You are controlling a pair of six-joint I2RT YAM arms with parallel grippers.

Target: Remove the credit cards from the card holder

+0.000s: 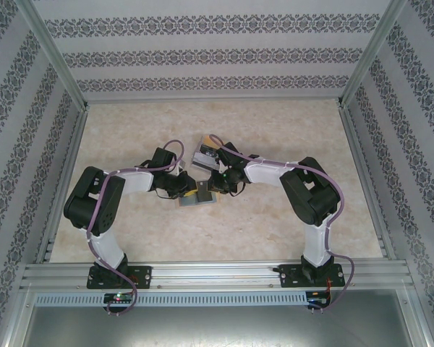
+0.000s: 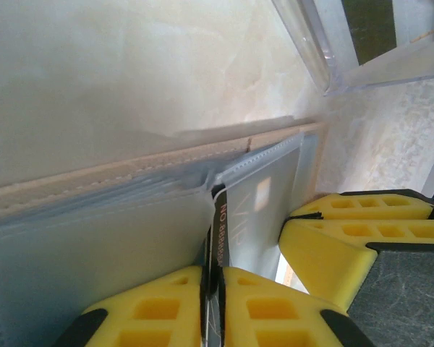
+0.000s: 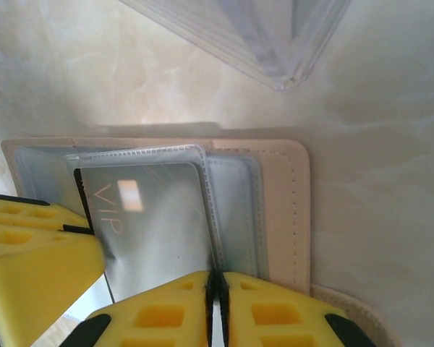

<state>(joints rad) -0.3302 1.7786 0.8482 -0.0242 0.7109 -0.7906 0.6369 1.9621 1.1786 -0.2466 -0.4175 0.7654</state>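
Note:
The card holder [image 3: 283, 210], a tan-edged booklet of clear plastic sleeves, lies flat on the table mid-scene [image 1: 194, 201]. A dark grey credit card [image 3: 155, 217] marked VIP sits in its top sleeve. In the left wrist view I see that card edge-on [image 2: 222, 220]. My left gripper [image 2: 214, 282] is shut on the card's end, at the sleeve's mouth. My right gripper [image 3: 217, 288] is shut on the edge of a clear sleeve of the card holder [image 2: 94, 246]. From above, the left gripper [image 1: 188, 189] and right gripper [image 1: 217, 188] meet over the holder.
A clear plastic case [image 1: 206, 154] with dark stripes stands just behind the grippers; its corner shows close by [image 3: 264, 40] [image 2: 325, 50]. The marble-patterned table [image 1: 130, 137] is ringed by patterned walls and metal posts.

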